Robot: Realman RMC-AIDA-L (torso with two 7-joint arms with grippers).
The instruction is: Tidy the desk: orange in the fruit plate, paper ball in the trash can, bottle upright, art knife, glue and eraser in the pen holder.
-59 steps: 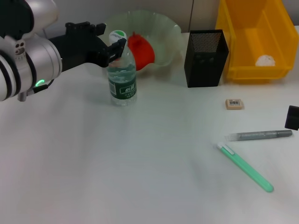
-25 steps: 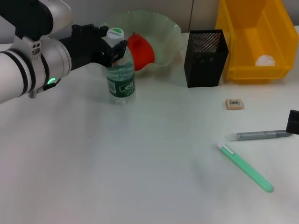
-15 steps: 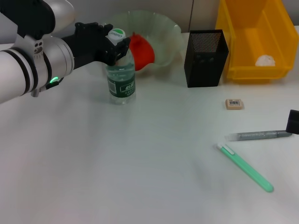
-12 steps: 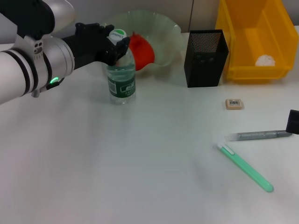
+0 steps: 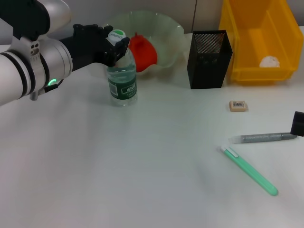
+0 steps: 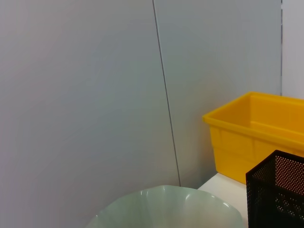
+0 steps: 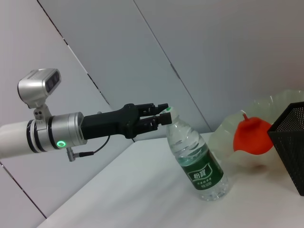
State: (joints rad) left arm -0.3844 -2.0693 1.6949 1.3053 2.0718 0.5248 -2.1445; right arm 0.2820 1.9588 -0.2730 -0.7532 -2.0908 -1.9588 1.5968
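Observation:
The bottle (image 5: 122, 81) stands upright on the table in front of the fruit plate (image 5: 164, 27). My left gripper (image 5: 116, 44) is shut on the bottle's neck just under the white cap; the right wrist view shows the bottle (image 7: 198, 163) leaning slightly with the left gripper (image 7: 160, 115) at its cap. The orange (image 5: 143, 51) lies in the fruit plate. The paper ball (image 5: 270, 61) sits in the yellow trash can (image 5: 251, 42). The eraser (image 5: 238, 105), the grey glue stick (image 5: 264, 137) and the green art knife (image 5: 250, 170) lie on the table, right of the pen holder (image 5: 209, 59). My right gripper (image 5: 298, 122) shows only as a black piece at the right edge.
The pen holder (image 7: 290, 142) stands close beside the fruit plate (image 7: 266, 156) and the orange (image 7: 251, 135). The left wrist view shows the fruit plate's rim (image 6: 166, 206), the trash can (image 6: 256, 135) and the pen holder (image 6: 278, 190) against a grey wall.
The left gripper and the bottle's top have shifted slightly left and back. The bottle's base stays on the table. Nothing else has moved.

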